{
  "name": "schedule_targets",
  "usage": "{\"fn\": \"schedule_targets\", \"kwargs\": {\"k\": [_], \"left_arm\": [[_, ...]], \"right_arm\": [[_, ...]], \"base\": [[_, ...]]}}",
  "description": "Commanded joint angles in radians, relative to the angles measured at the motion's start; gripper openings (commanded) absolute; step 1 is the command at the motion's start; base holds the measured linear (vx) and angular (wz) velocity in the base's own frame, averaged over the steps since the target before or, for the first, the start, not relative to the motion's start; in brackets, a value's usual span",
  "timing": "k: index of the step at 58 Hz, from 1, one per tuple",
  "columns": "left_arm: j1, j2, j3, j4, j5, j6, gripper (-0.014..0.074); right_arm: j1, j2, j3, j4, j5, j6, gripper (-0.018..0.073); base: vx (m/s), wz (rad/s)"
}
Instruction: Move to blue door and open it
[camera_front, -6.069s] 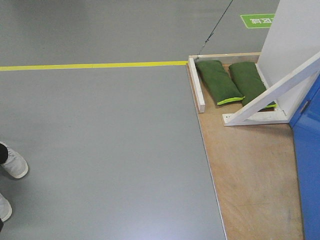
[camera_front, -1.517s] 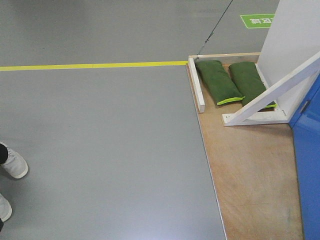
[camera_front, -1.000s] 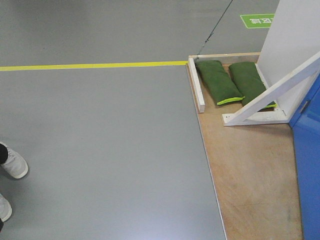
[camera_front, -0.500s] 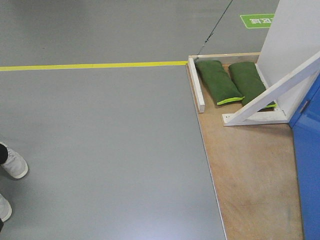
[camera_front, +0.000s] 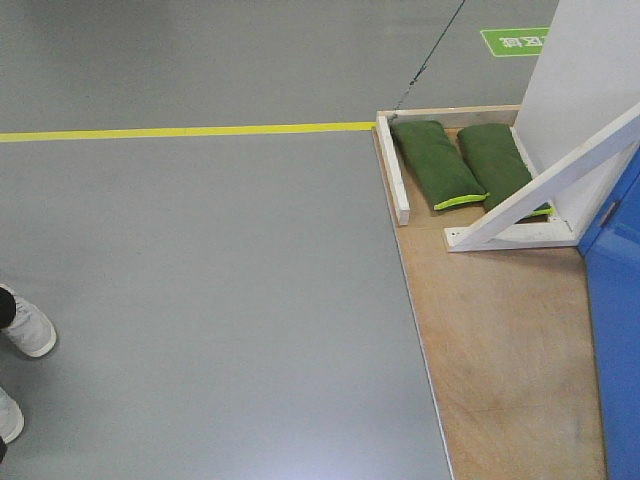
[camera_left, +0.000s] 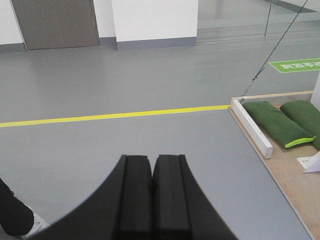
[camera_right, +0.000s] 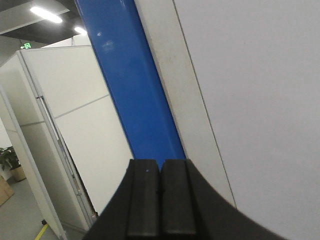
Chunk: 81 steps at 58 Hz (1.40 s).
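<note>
Blue door (camera_right: 135, 85) beyond closed right tool (camera_right: 160, 170)

The blue door (camera_front: 615, 330) is cut off by the right edge, so only a narrow strip shows. At the near left, two white shoes (camera_front: 22, 330) are cropped by the edge. The right green sandbag (camera_front: 495, 160) lies partly behind the white diagonal brace (camera_front: 545, 185). The far green floor sign (camera_front: 515, 40) is partly hidden by the white panel, and its characters are too small to read.

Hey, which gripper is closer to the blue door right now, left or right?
Right, it seems. The right gripper faces the blue door, which rises just beyond its fingertips. The left gripper faces grey floor, no blue door in its view.
</note>
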Motion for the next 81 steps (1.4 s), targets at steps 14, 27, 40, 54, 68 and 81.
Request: {"fn": "schedule_targets", "kwargs": {"k": [14, 27, 40, 54, 68, 81], "left_arm": [[-0.007, -0.012, -0.026, -0.002, -0.085, -0.007, 0.0073], [-0.007, -0.012, -0.026, -0.002, -0.085, -0.007, 0.0073], [-0.007, -0.012, -0.026, -0.002, -0.085, -0.007, 0.0073], [-0.007, -0.012, -0.026, -0.002, -0.085, -0.007, 0.0073], [-0.007, -0.012, -0.026, -0.002, -0.085, -0.007, 0.0073], [-0.007, -0.012, -0.026, -0.002, -0.085, -0.007, 0.0073]], "right_arm": [[0.002, -0.059, -0.033, 0.126, 0.086, -0.006, 0.0012], [-0.002, -0.092, -0.033, 0.245, 0.375, -0.006, 0.0012], [-0.003, -0.149, -0.033, 0.32, 0.423, -0.006, 0.0012], [-0.003, -0.218, -0.033, 0.343, 0.539, -0.006, 0.0012], [-0.003, -0.306, -0.033, 0.454, 0.679, -0.006, 0.0012], [0.017, -0.381, -0.033, 0.558, 0.816, -0.006, 0.0012]], "base": [[0.0, 0.0], [0.0, 0.0], [0.0, 0.0], [0.0, 0.0], [0.0, 0.0], [0.0, 0.0]]}}
